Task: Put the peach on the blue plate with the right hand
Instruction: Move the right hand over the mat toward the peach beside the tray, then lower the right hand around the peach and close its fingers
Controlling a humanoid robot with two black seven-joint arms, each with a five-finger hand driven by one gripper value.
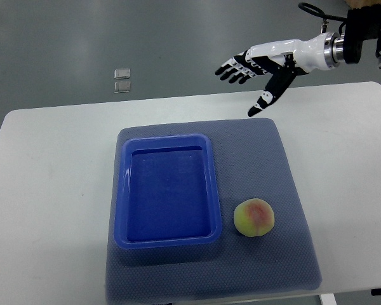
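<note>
Yellow-green peach (pixel 254 217), pink blush on top, resting on grey-blue mat (pixel 286 190) just beside right rim of blue plate (pixel 168 190), apart from it. Right hand (pixel 257 70) hovering beyond edge of white table (pixel 51 190), fingers spread wide, thumb pointing down, holding nothing. Peach well apart from hand: almost straight below palm in top view. Roundish, no clear long axis. Plate empty, below and left of hand. Only right arm in view. Next likely: reach down toward peach.
</note>
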